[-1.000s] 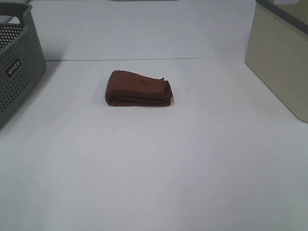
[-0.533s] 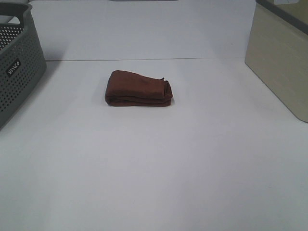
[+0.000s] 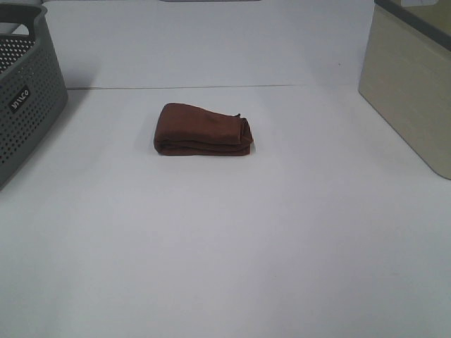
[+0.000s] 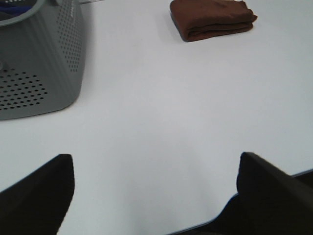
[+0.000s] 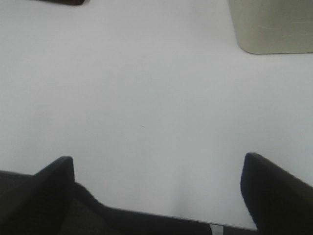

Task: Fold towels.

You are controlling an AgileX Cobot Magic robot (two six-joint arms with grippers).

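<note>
The dark reddish-brown towel (image 3: pixel 204 129) lies folded into a compact bundle on the white table, a little left of centre and toward the back. It also shows in the left wrist view (image 4: pixel 213 18), and a sliver of it shows in the right wrist view (image 5: pixel 66 2). Neither arm appears in the exterior high view. My left gripper (image 4: pixel 155 191) is open and empty over the table's near edge, far from the towel. My right gripper (image 5: pixel 156 193) is open and empty, also over the near edge.
A grey perforated basket (image 3: pixel 25 91) stands at the left edge, also in the left wrist view (image 4: pixel 39 58). A beige bin (image 3: pixel 412 84) stands at the right, also in the right wrist view (image 5: pixel 271 24).
</note>
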